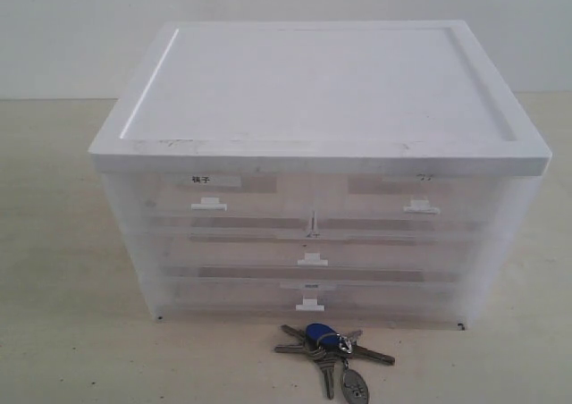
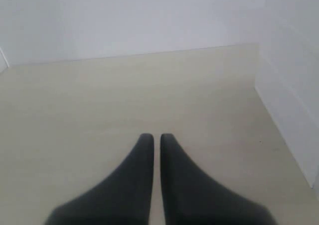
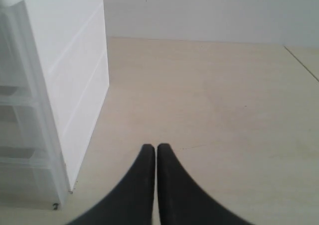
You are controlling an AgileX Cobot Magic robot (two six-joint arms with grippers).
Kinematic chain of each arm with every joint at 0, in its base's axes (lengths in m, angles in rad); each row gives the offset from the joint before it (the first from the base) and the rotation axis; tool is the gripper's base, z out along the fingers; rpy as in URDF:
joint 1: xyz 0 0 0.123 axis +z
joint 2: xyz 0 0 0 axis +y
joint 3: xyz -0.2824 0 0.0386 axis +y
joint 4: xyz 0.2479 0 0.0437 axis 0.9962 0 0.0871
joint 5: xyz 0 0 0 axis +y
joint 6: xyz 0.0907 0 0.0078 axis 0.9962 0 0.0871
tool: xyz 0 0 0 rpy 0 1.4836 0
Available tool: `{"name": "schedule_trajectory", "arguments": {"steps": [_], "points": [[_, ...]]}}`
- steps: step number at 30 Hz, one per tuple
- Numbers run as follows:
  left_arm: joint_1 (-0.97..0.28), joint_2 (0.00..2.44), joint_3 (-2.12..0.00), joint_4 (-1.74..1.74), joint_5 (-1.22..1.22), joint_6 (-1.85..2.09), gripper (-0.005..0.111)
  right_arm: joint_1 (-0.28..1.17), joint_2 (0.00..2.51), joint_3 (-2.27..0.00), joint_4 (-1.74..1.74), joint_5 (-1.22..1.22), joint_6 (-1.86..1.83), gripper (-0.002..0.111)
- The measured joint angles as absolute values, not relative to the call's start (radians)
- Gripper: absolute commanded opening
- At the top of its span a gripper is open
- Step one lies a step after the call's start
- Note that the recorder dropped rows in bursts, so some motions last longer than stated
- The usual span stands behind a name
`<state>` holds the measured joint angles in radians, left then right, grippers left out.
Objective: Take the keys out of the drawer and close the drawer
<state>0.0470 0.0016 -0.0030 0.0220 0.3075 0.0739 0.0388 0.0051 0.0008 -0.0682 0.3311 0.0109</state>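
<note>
A: Nearest thing?
B: The keys (image 1: pixel 332 355), flat on the desk (image 1: pixel 71 332), just in front of the cabinet (image 1: pixel 322 109), about mid-width. Out of the drawer.
A: Hands?
B: Left hand (image 2: pixel 156 136) has its fingers together and holds nothing, over bare desk off the cabinet's left side. Right hand (image 3: pixel 155 147) is the same, pressed together and empty, off the right side.
A: Drawer?
B: Middle tier, the drawer (image 1: pixel 232 248). Its front sits in line with the others, so it looks shut. Task reads as done.
A: Contents?
B: Hazy plastic. No object shows in it, the bottom drawer (image 1: pixel 232 295) or the two half-width drawers (image 1: pixel 208 198). Not certain.
A: Risks?
B: Drawer maybe not fully seated; can't tell head-on. A low hand pass along the front could drag the keys.
</note>
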Motion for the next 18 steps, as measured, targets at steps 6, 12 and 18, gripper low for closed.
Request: {"name": "schedule_trajectory", "arguments": {"steps": [6,12,18], "points": [[0.047,0.002,-0.003,0.022,0.308,0.074,0.004,0.039,0.005,0.001,-0.068,0.331,0.011,0.0],[0.047,0.002,-0.003,0.022,0.308,0.074,0.004,0.039,0.005,0.001,-0.066,0.331,0.013,0.0],[0.047,0.002,-0.003,0.022,0.308,0.074,0.004,0.039,0.005,0.001,-0.056,0.332,0.015,0.0]]}}
